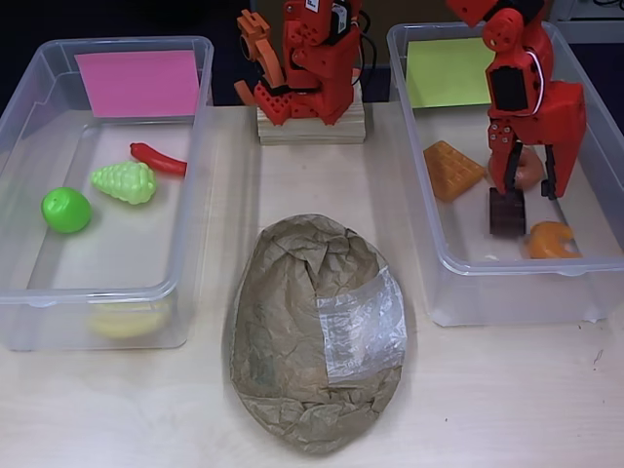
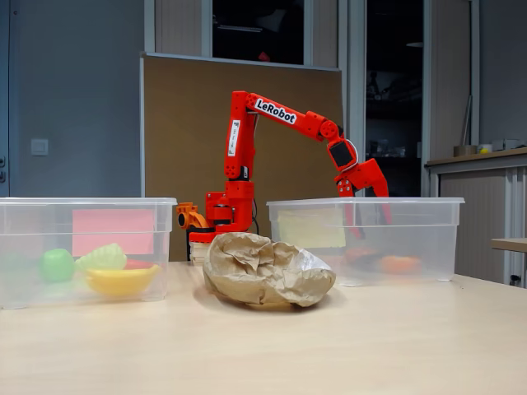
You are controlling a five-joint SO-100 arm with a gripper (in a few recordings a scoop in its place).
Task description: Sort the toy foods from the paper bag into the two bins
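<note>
Down inside the bin with the yellow-green label, the jaws hang with fingers spread apart, and the dark chocolate bar sits at the tip of the left finger in the overhead view; whether that finger touches the bar, I cannot tell, but the two fingers are not closed on it. The bar's long axis runs roughly from the far side of the bin toward the near wall. Just right of it, by the near wall, lies the orange croissant, its curve running crosswise. Left of the jaws lies the orange waffle, flat, one corner pointing toward the near side. A brown donut shows partly behind the fingers.

Between the two bins, the crumpled paper bag lies on the desk, its long axis running near to far, clear window patch on the right.

The bin with the pink label holds the red chili, lying slantwise, the light-green grapes pointing left, the green apple, and the yellow banana against the near wall.
</note>
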